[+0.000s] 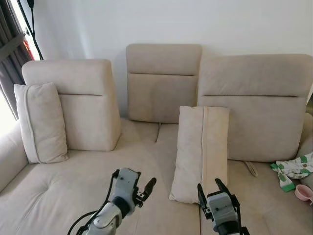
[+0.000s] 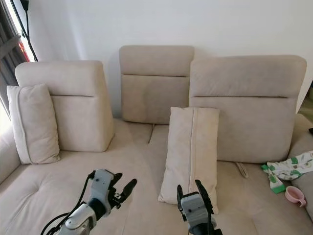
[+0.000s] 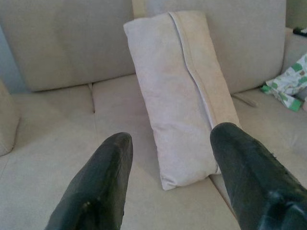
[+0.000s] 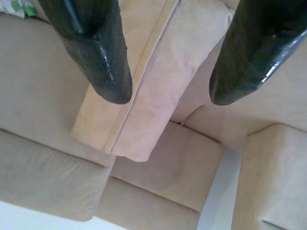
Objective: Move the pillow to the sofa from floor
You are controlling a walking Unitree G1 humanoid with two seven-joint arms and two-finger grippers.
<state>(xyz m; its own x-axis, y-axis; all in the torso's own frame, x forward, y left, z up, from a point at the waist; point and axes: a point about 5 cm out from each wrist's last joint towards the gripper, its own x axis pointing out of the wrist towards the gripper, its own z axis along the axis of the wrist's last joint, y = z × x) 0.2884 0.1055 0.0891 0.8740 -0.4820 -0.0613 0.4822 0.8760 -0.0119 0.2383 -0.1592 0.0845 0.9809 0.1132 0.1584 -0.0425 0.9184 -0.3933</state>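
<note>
Pillow [image 1: 201, 152] is on the sofa [image 1: 73, 186], standing on end on the seat and leaning back against the right back cushion [image 1: 257, 105], seam running top to bottom. No gripper touches it.

Left gripper [image 1: 144, 188] hovers well above the seat, left of the pillow's bottom end, fingers [image 3: 98, 184] spread, nothing between them. In its wrist view the pillow sits between and beyond the two fingertips, clear of both.

Right gripper [image 1: 210, 191] hangs just in front of the pillow's lower edge, fingers [image 4: 103, 52] spread apart, empty. Its wrist view looks along the pillow's length with the seam between the fingertips; whether the tips brush the fabric cannot be told from the head views.

Second pillow [image 1: 41, 122] stands upright at the sofa's left end, leaning on the left back cushion [image 1: 80, 103]. Middle back cushion [image 1: 164, 83] stands against the wall. Green-and-white cloth [image 1: 293, 169] lies on the seat at far right, pink cup [image 1: 304, 192] just beside it. Dark curtain [image 1: 10, 58] at the left edge
</note>
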